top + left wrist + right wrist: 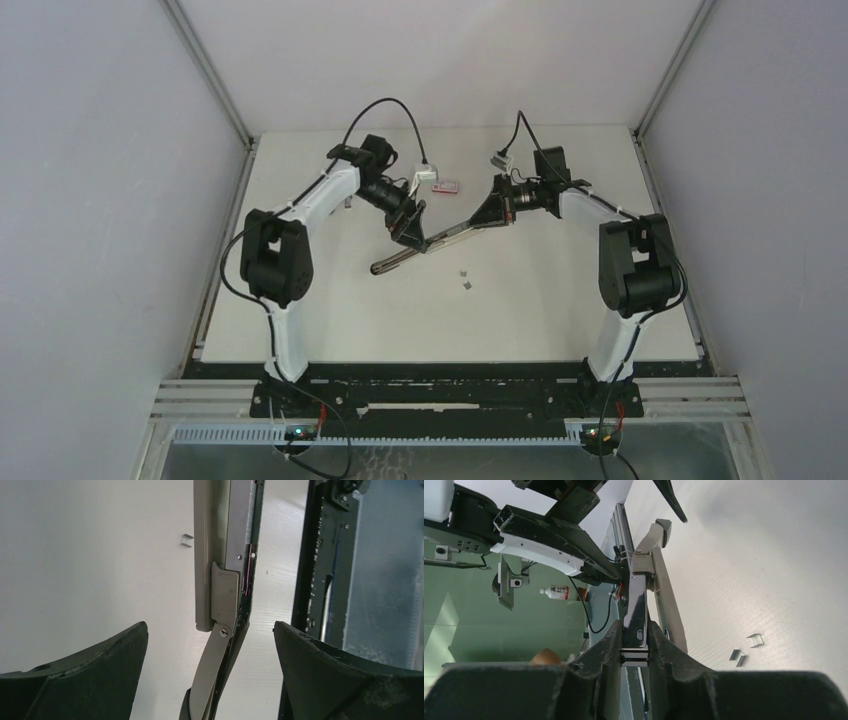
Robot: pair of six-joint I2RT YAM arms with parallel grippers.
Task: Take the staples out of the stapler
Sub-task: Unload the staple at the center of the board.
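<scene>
Stapler (663,600) sits clamped in right end effector (635,641).

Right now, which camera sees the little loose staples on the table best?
The right wrist camera. The staples lie big and clear there, beside the stapler. The left wrist camera shows just one loose piece, and the top camera shows only tiny specks.

The stapler (445,236) is held aslant over the white counter (560,320), its right end met by the right gripper (487,215), with the left gripper (412,235) set at its middle. Two loose staples (468,286) are seen near it on the counter, and a red-and-white box (445,185) lies beyond.
</scene>
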